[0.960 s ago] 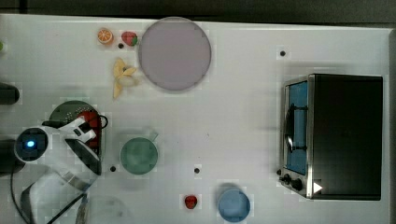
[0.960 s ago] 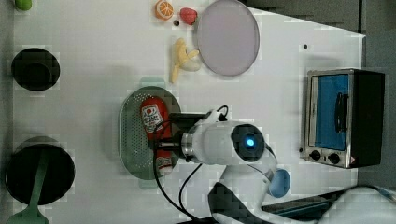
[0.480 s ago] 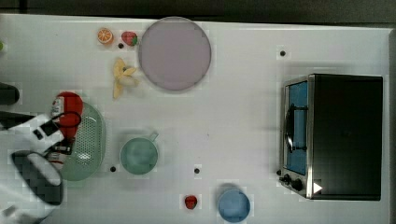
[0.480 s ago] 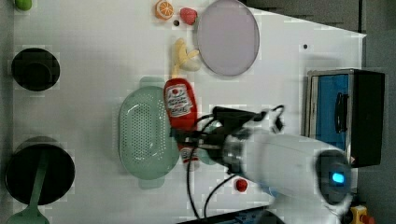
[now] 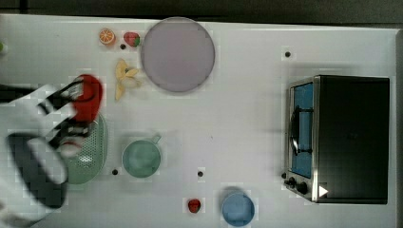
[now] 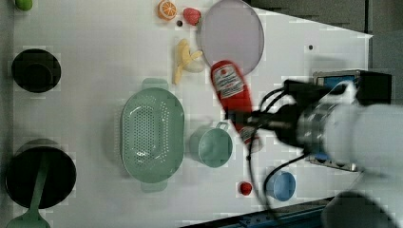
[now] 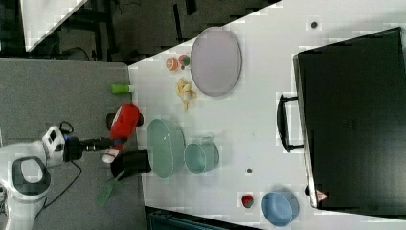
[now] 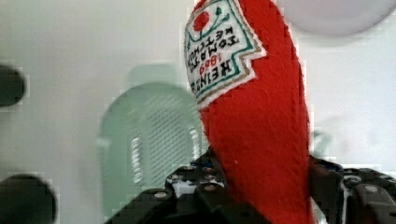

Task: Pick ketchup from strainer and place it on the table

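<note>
Above the strainer [image 6: 152, 134], tool [image 6: 244, 121] clamping ketchup [image 6: 231, 90], bare table [image 6: 95, 47] alongside

We see a white rounded arm shell, a dark wrist band, black cables trailing behind the black screw-studded gripper [image 8: 261, 196].

One ketchup bottle [image 6: 231, 90] is showing, and one strainer [image 6: 152, 135]. One green cup [image 6: 211, 145], one blue bowl [image 6: 281, 185] and one round grey plate [image 6: 233, 35] are sitting out. Two strawberries are lying about, one [image 6: 191, 15] at the upper centre, one [image 6: 245, 188] lower down. One orange slice [image 6: 167, 9], one banana [image 6: 184, 59], one toaster oven [image 5: 340, 137].
</note>
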